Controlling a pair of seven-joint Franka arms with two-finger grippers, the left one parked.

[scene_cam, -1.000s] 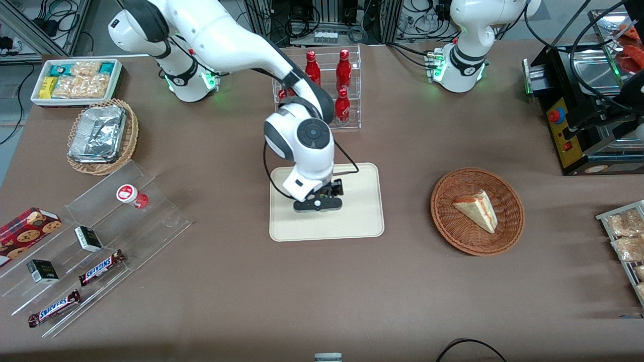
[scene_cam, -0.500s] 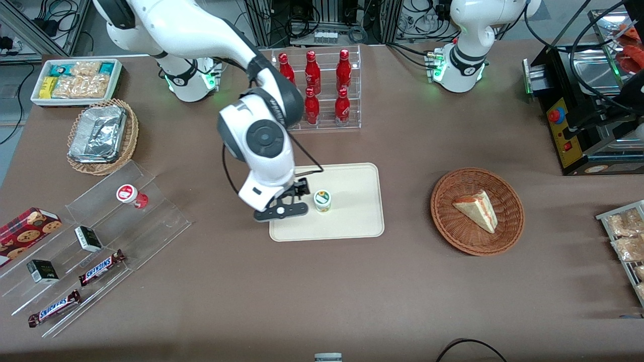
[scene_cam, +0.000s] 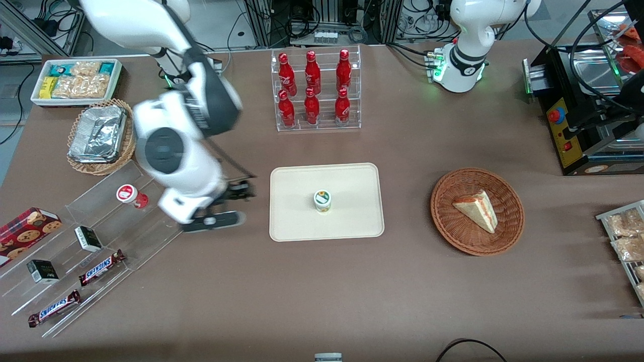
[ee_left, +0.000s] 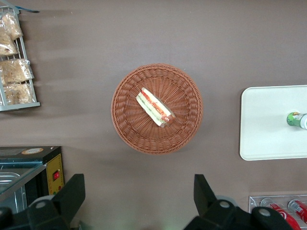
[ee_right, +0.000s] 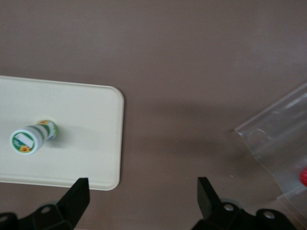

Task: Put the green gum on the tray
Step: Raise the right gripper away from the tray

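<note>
The green gum [scene_cam: 322,200], a small green bottle with a white lid, stands upright on the cream-beige tray [scene_cam: 352,221] near the tray's middle. It also shows in the right wrist view [ee_right: 32,137] on the tray [ee_right: 91,143], and in the left wrist view [ee_left: 297,120] on the tray [ee_left: 268,134]. My gripper [scene_cam: 214,219] is open and empty. It hangs above the bare table between the tray and the clear acrylic stand, well clear of the gum. Its fingers [ee_right: 79,191] are spread wide over brown table.
A clear acrylic stand [scene_cam: 151,221] holds the red-lidded gum [scene_cam: 130,195], Snickers bars [scene_cam: 100,267] and small boxes. A rack of red bottles [scene_cam: 314,90] stands farther from the camera than the tray. A wicker basket with a sandwich [scene_cam: 477,210] lies toward the parked arm's end.
My gripper let go of the green gum on the tray, then swung away toward the working arm's end of the table. The gum stays upright where it was set.
</note>
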